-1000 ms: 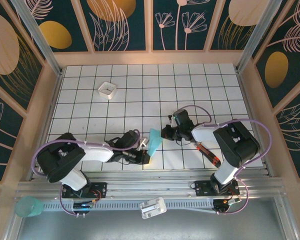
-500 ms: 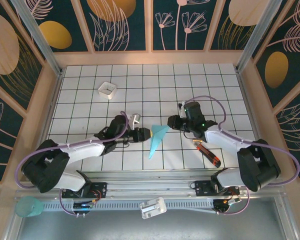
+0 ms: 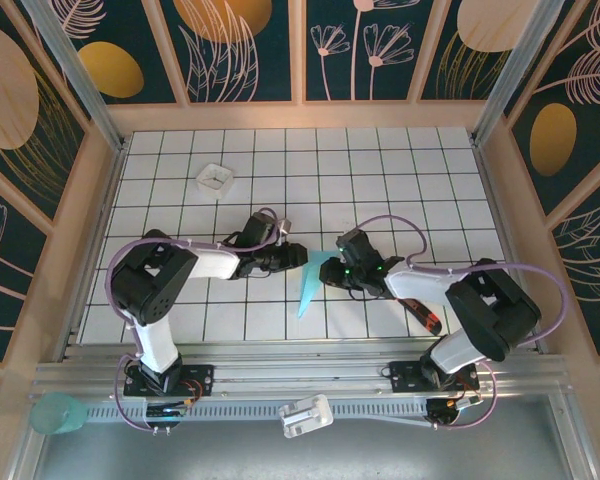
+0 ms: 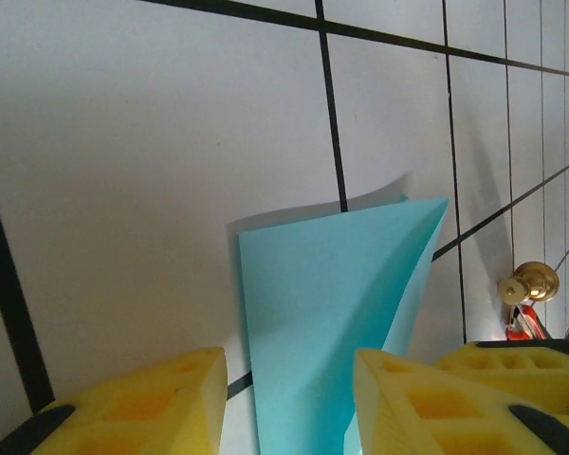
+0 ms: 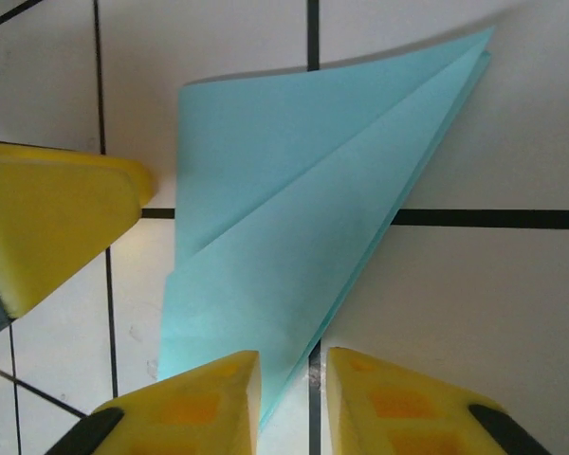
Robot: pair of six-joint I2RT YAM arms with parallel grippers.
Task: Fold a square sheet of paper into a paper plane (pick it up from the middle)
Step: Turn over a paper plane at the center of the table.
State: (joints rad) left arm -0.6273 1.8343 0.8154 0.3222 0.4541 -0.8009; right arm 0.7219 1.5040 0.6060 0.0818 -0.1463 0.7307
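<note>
Top external is showing me the paper plane [image 3: 309, 282] lying flat on the table [image 3: 180, 200], close to its near edge and about midway between its side edges, with the pointed end toward the near edge. The left gripper [image 3: 298, 257] is reaching in at the plane's wide far end, and the right gripper [image 3: 328, 272] is meeting it from the other side.

In the left wrist view the left jaws are standing apart, straddling the paper without pinching it. In the right wrist view the right jaws are standing narrowly apart with bare table showing between them. The folded edge is running into that gap, though I cannot tell whether a pad [image 5: 185, 403] is touching it.

I am judging this as lining up a grip on the layered edge. To do it well, I am planning to hold one gripper low as a stop, close the other slowly over all the layers together, and lift only when the creases are sitting aligned. The red-and-black tool [image 3: 420, 312] is lying near the right forearm, so I am minding that sweep.
</note>
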